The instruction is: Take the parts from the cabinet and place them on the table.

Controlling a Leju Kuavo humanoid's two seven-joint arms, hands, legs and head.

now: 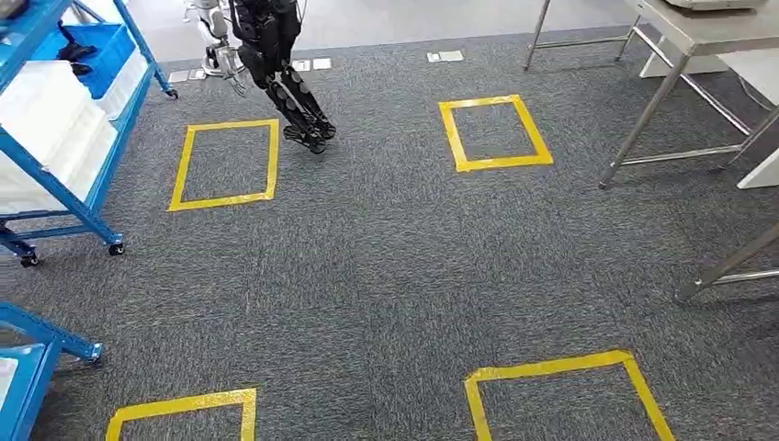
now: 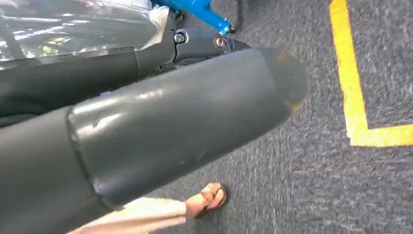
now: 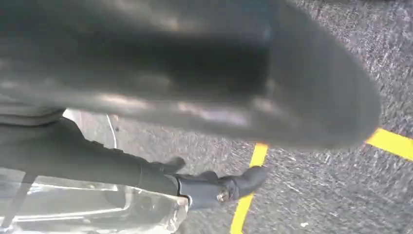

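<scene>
Clear plastic pack [image 2: 73, 29], judged to be the bagged part, is carried off the floor between both hands. The left hand [image 2: 146, 126] lays its dark fingers [image 2: 204, 44] close together along the pack, and the right hand [image 3: 195, 73] presses its fingers [image 3: 209, 187] on the wrap. This two-sided hold probably steadies a limp load in transit. The blue cabinet [image 1: 55, 184] stands left and the steel table [image 1: 698, 37] right, with grey carpet [image 1: 367, 276] between. A sandalled foot [image 2: 209, 197] stands near.

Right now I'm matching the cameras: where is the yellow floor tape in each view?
Head view: yellow floor tape in squares across the grey carpet.
Left wrist view: a corner beyond the left hand.
Right wrist view: strips behind the right hand.
Shared landmark: the grey carpet.
</scene>
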